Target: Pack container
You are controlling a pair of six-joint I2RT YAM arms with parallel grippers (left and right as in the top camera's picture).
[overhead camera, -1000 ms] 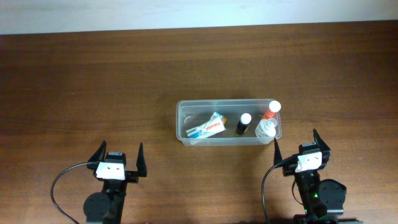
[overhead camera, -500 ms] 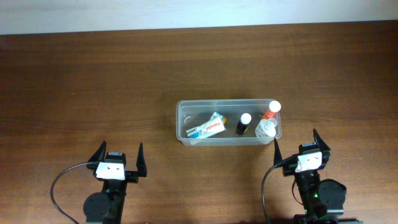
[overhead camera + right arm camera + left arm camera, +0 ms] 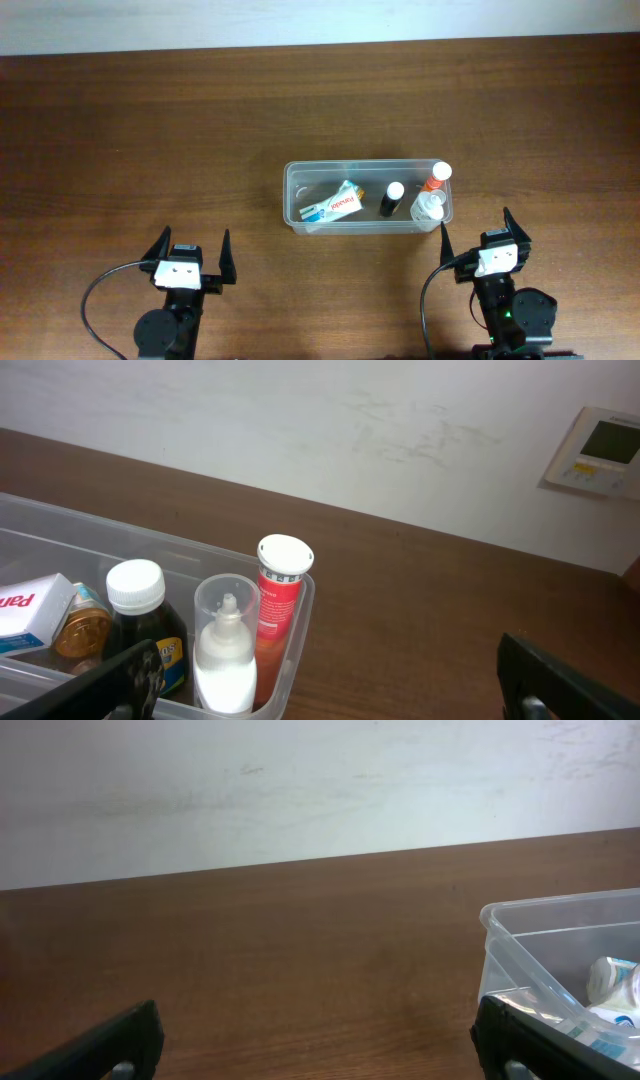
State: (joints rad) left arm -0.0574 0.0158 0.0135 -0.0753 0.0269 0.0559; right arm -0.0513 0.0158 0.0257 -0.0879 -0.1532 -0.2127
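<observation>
- Two black claws sit with fingers apart and empty on the near side of the clear, shallow, round-cornered plastic container [image 3: 340,165]. It lies at the middle of the brown wooden counter [image 3: 150,120]. The left claw [image 3: 194,240] is well off from the container's near left corner, and the right claw [image 3: 474,228] is just beside its near right corner.
- The right claw's inner fingertip is close to that corner. A careless forward move could, I judge, shove the light container across the counter.
- In the container's right end, a red tube with a white cap [image 3: 437,177], a clear bottle with a clear cap [image 3: 428,208] and a dark bottle with a white cap [image 3: 392,198] stand upright. A knock to the wall would likely topple them.
- The red tube rises above the rim by the end wall, so a low sweep over the container could catch it.
- A white box with red lettering [image 3: 333,207] lies flat toward the container's left and looks least at risk.
- The clear walls are hard to make out, so misjudging the rim is a real hazard.
</observation>
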